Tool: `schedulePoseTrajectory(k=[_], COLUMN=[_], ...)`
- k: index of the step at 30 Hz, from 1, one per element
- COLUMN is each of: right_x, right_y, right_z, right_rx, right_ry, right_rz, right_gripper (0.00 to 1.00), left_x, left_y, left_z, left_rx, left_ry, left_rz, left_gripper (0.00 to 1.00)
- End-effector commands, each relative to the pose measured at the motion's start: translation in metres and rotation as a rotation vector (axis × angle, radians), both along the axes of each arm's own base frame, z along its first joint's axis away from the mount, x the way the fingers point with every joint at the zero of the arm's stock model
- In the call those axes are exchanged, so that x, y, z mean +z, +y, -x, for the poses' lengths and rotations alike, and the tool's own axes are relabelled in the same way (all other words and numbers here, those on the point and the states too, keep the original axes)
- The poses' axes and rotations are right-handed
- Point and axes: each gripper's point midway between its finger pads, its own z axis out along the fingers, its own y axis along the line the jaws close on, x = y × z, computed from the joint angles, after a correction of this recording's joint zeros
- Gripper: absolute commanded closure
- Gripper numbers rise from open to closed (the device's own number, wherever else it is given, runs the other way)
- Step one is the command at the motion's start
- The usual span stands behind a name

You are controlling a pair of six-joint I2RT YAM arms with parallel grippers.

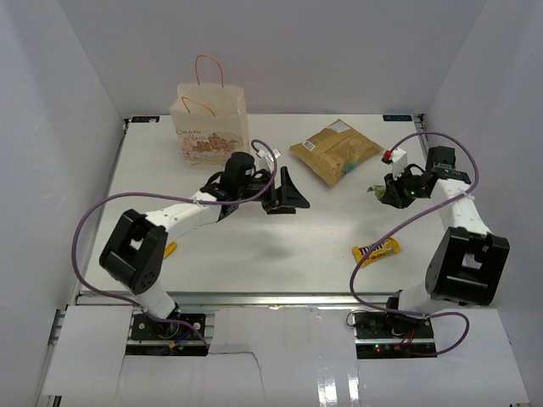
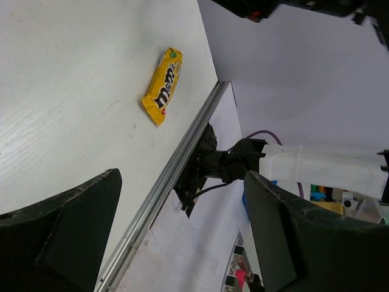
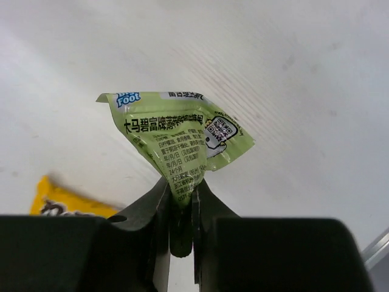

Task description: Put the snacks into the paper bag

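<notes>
The paper bag stands upright at the back left, cream with orange cord handles. A large tan pouch lies flat at the back centre. The yellow M&M's packet lies near the front right edge. My right gripper is shut on the lower corner of a small green packet, held just above the table. My left gripper hangs wide open over the middle of the table, with nothing between its fingers. A small yellow-orange packet peeks out beside the left arm.
White walls enclose the table on three sides. The metal rail of the front table edge runs below the M&M's packet. A yellow wrapper edge shows at the lower left of the right wrist view.
</notes>
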Motion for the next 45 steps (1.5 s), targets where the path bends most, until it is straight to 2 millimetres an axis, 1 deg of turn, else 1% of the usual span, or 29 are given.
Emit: schedulePoseTrajectory(k=[1, 2, 3, 4, 5, 6, 8, 9, 10, 11, 15, 16, 17, 19, 20, 22, 23, 25, 26, 27, 28, 30, 34, 35, 36, 39, 43, 45], right_x=[0.046, 0.052, 0.052, 0.053, 0.047, 0.046, 0.036, 0.035, 0.036, 0.035, 0.038, 0.042, 0.046, 0.053, 0.057, 0.061, 0.059, 0.064, 0.065, 0.067, 0.071, 0.074, 0.081, 0.075, 0.077, 0.068, 0.056, 0.053], right_y=[0.07, 0.079, 0.087, 0.095, 0.108, 0.113, 0.128, 0.131, 0.135, 0.133, 0.138, 0.145, 0.147, 0.155, 0.164, 0.176, 0.176, 0.181, 0.179, 0.18, 0.182, 0.184, 0.195, 0.195, 0.198, 0.2, 0.199, 0.198], right_z=[0.048, 0.056, 0.063, 0.069, 0.081, 0.078, 0.089, 0.088, 0.083, 0.08, 0.07, 0.069, 0.06, 0.053, 0.049, 0.05, 0.047, 0.042, 0.039, 0.038, 0.039, 0.041, 0.057, 0.062, 0.067, 0.079, 0.094, 0.098], right_rx=[0.323, 0.351, 0.377, 0.4, 0.448, 0.462, 0.5, 0.501, 0.49, 0.48, 0.49, 0.499, 0.47, 0.453, 0.446, 0.458, 0.442, 0.416, 0.395, 0.393, 0.397, 0.404, 0.472, 0.487, 0.509, 0.56, 0.64, 0.689], right_ry=[-0.064, -0.078, -0.072, -0.075, -0.07, -0.104, -0.108, -0.12, -0.137, -0.137, -0.188, -0.21, -0.244, -0.28, -0.303, -0.32, -0.322, -0.348, -0.356, -0.368, -0.383, -0.403, -0.452, -0.445, -0.453, -0.437, -0.413, -0.426], right_rz=[-0.188, -0.191, -0.191, -0.188, -0.155, -0.127, -0.076, -0.065, -0.059, -0.043, 0.009, 0.019, 0.034, 0.034, 0.035, 0.035, 0.058, 0.063, 0.076, 0.072, 0.066, 0.059, 0.032, 0.031, 0.014, 0.002, 0.015, 0.032], right_gripper=[0.92, 0.92, 0.92, 0.92, 0.92, 0.92, 0.92, 0.92, 0.92, 0.92, 0.92, 0.92, 0.92, 0.92, 0.92, 0.92, 0.92, 0.92, 0.92, 0.92, 0.92, 0.92, 0.92, 0.92, 0.92, 0.92, 0.92, 0.92], left_x=[0.005, 0.001, -0.006, -0.008, -0.009, -0.009, -0.006, -0.004, -0.002, -0.001, -0.011, -0.016, -0.017, -0.019, -0.022, -0.024, -0.027, -0.027, -0.029, -0.029, -0.03, -0.035, -0.037, -0.036, -0.035, -0.034, -0.035, -0.036], left_y=[-0.027, -0.033, -0.043, -0.048, -0.054, -0.063, -0.072, -0.077, -0.079, -0.079, -0.078, -0.079, -0.08, -0.082, -0.083, -0.084, -0.085, -0.087, -0.087, -0.088, -0.088, -0.089, -0.087, -0.086, -0.086, -0.087, -0.085, -0.083], left_z=[0.008, 0.008, 0.006, 0.005, 0.007, 0.003, 0.003, -0.001, 0.0, -0.001, 0.001, 0.001, 0.003, 0.005, 0.006, 0.006, 0.005, 0.002, 0.0, -0.002, -0.003, -0.006, -0.011, -0.012, -0.013, -0.011, 0.0, 0.004], left_rx=[-0.062, -0.068, -0.078, -0.082, -0.094, -0.11, -0.136, -0.14, -0.144, -0.139, -0.121, -0.122, -0.128, -0.13, -0.129, -0.12, -0.115, -0.103, -0.096, -0.089, -0.083, -0.07, -0.037, -0.035, -0.035, -0.054, -0.123, -0.152], left_ry=[0.045, 0.07, 0.096, 0.114, 0.131, 0.128, 0.118, 0.115, 0.119, 0.131, 0.168, 0.178, 0.19, 0.212, 0.227, 0.262, 0.273, 0.28, 0.287, 0.29, 0.301, 0.316, 0.32, 0.317, 0.313, 0.309, 0.305, 0.283], left_rz=[0.027, 0.024, 0.018, 0.016, 0.019, 0.025, 0.033, 0.04, 0.044, 0.046, 0.037, 0.035, 0.036, 0.036, 0.032, 0.031, 0.029, 0.032, 0.03, 0.031, 0.03, 0.022, 0.019, 0.021, 0.024, 0.028, 0.032, 0.032], left_gripper=[0.08, 0.08, 0.08, 0.08, 0.08, 0.08, 0.08, 0.08, 0.08, 0.08, 0.08, 0.08, 0.09, 0.09, 0.09, 0.1, 0.1, 0.17, 0.21, 0.29, 0.33, 0.38, 0.39, 0.38, 0.38, 0.37, 0.38, 0.38])
